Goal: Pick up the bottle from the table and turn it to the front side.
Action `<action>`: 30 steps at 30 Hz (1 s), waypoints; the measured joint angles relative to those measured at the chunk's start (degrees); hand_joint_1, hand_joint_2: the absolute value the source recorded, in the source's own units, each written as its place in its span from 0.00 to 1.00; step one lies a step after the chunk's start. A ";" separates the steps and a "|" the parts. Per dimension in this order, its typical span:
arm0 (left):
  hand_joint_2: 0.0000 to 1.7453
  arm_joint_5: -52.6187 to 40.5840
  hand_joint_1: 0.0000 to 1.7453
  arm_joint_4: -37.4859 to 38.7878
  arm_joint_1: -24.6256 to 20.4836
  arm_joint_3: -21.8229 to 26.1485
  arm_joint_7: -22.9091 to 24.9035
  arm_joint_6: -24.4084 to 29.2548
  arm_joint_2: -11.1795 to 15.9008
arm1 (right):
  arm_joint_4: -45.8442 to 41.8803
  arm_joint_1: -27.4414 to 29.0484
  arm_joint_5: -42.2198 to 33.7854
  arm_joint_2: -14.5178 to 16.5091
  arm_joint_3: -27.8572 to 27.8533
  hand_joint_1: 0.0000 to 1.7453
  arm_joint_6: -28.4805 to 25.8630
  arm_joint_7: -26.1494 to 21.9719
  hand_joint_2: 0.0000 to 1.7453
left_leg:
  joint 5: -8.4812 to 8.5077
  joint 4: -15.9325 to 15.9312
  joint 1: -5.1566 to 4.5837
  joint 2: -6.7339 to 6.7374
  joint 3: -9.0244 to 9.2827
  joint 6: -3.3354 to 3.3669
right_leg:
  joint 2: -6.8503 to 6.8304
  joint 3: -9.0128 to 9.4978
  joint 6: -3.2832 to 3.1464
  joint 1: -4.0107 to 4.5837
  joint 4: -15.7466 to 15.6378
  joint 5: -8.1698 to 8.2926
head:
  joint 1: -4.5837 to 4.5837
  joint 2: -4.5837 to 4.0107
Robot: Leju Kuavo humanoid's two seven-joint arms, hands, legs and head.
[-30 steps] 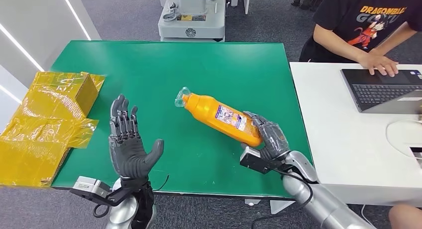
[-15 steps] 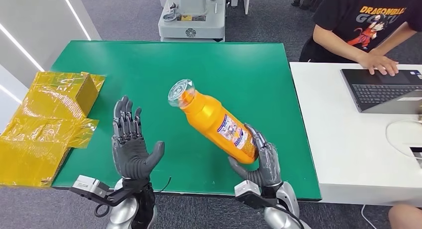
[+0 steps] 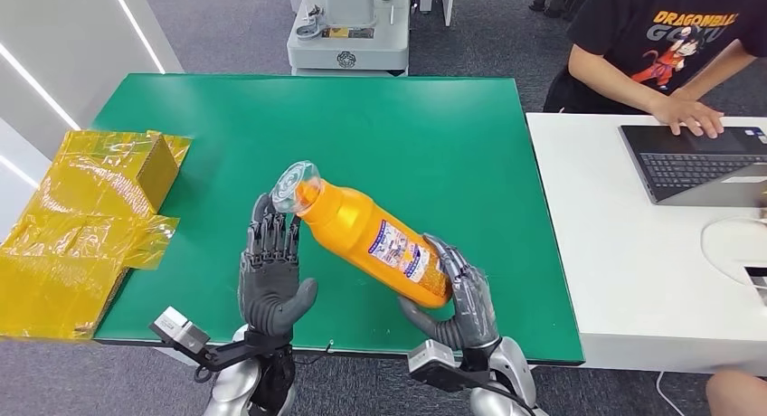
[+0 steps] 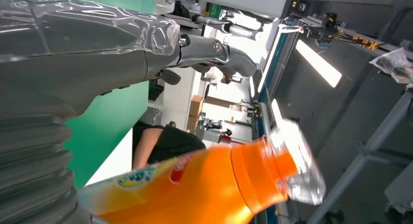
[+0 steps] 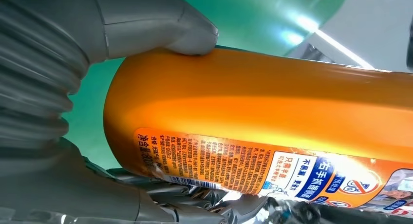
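The right hand [image 5: 97, 112] grips the orange bottle [image 5: 272, 102] near its base; printed label visible, green tabletop [image 5: 263, 19] apparently behind.

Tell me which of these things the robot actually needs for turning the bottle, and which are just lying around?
Needed:
- orange bottle, held off the table
- right hand, gripping the bottle's base
- left hand, fingers up beside its clear cap

Lying about:
- yellow wrapped boxes
- laptop
- person at the white table
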 joint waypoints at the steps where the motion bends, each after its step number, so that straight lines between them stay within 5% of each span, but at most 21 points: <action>1: 1.00 -0.61 0.00 0.17 -0.04 0.00 0.00 0.44 0.00 | 0.20 -0.10 0.93 -0.01 0.11 1.00 0.59 0.46 1.00 | 0.00 0.00 0.00 0.00 0.00 0.00 | 0.00 0.00 0.00 0.00 0.00 0.00 | 0.00 0.00; 27: 1.00 -2.91 0.03 2.26 -2.12 0.20 0.00 2.05 -0.19 | 9.09 -9.37 2.40 0.45 6.58 1.00 13.40 -0.02 1.00 | 0.01 0.01 0.00 0.00 0.00 0.00 | 0.00 0.01 -0.03 0.00 0.02 0.03 | -0.01 0.00; 28: 1.00 -2.88 0.15 2.32 -2.23 0.20 0.00 2.15 -0.19 | 9.38 -9.75 2.10 0.46 6.78 1.00 13.86 -0.12 1.00 | 0.01 0.01 0.00 0.00 0.00 0.00 | 0.00 0.01 -0.03 0.00 0.02 0.03 | -0.01 0.00; 30: 1.00 -2.89 0.64 2.39 -2.33 0.20 0.00 2.40 -0.20 | 10.08 -10.52 1.46 0.49 7.16 1.00 14.63 -0.55 1.00 | 0.01 0.01 0.00 0.00 0.00 0.00 | 0.00 0.01 -0.03 0.00 0.02 0.03 | -0.01 0.00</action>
